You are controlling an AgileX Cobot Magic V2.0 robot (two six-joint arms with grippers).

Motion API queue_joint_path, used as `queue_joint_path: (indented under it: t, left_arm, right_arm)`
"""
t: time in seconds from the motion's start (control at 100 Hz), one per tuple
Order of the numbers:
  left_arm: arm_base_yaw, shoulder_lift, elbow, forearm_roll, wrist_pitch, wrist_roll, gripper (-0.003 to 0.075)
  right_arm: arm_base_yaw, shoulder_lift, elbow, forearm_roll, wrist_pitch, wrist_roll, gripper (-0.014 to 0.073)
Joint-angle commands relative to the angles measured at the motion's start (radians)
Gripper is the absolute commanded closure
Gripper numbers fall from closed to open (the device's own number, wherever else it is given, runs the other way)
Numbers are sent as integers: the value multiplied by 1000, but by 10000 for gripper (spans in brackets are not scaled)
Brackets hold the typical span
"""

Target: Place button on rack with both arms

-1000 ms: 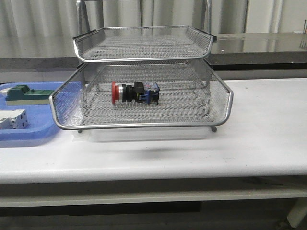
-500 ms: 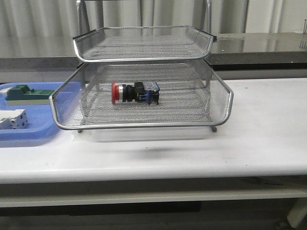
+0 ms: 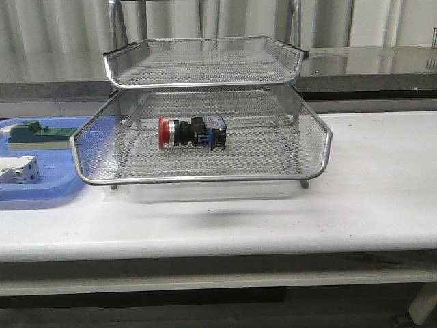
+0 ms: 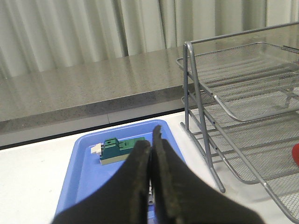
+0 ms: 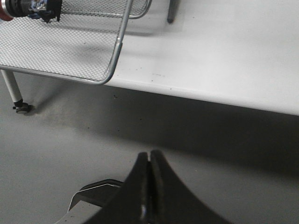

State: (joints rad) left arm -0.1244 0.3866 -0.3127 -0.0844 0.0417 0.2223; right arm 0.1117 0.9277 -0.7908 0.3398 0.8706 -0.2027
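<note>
The white worktop (image 3: 369, 198) carries the rack (image 3: 205, 61), a silver wire-mesh stand of stacked trays, with a blue tray (image 3: 41, 195) beside it on the left. The button (image 3: 192, 132) lies on its side in the rack's wide pulled-out tray, long axis running left to right, red cap pointing left, then silver collar, black body and blue end to the right. In the blue tray sit a green block (image 3: 37, 133) and a white switch (image 3: 17, 171). Each end effector, left (image 4: 151, 140) and right (image 5: 149, 161), has its fingers pressed together and holds nothing.
</note>
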Motion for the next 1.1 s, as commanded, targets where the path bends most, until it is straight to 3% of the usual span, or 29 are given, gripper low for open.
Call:
queue_joint_path:
  t: [0.0, 0.41, 1.09]
  left_arm:
    - [4, 3, -27, -10, -81, -9, 716]
    - [4, 3, -27, -10, -81, -9, 716]
    - [4, 3, -27, -10, -81, -9, 716]
  right_arm:
    - [44, 42, -34, 37, -84, -8, 651]
    - [329, 318, -34, 39, -285, -8, 651]
    - [552, 584, -35, 112, -576, -8, 651]
